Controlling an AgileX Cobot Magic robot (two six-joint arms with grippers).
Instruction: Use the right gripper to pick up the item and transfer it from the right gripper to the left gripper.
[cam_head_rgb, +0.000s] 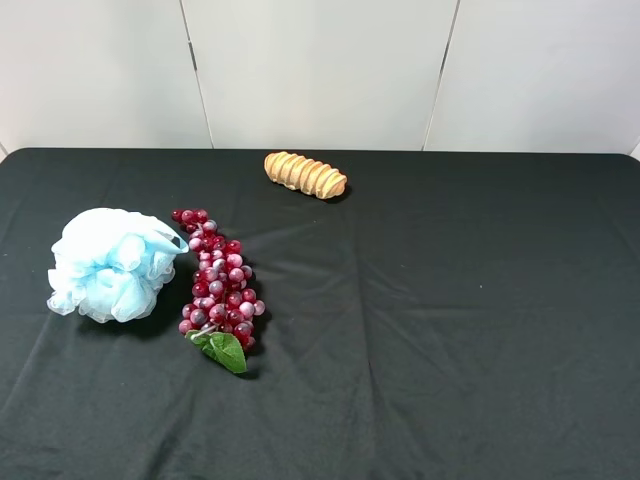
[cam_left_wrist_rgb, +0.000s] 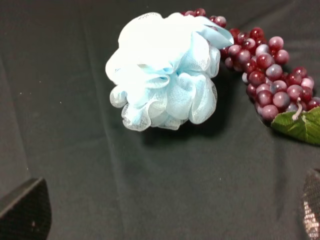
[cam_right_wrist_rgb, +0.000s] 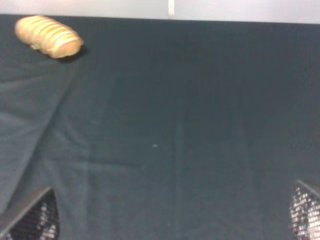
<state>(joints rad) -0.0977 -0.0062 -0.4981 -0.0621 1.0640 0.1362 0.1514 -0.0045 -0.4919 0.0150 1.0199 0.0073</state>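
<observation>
Two grippers, left (cam_left_wrist_rgb: 165, 220) and right (cam_right_wrist_rgb: 170, 220), jaws wide, holding nothing; ruffled pale-blue pouf (cam_head_rgb: 112, 263) near the bench's left edge, beside grapes (cam_head_rgb: 218, 283).

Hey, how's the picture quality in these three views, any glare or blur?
Exterior high: sharp, even light, soft shadow under the bath pouf. Left wrist: pouf's top washed out white, grape bunch slightly soft. Right wrist: hazy, the ribbed tan piece blurred.
</observation>
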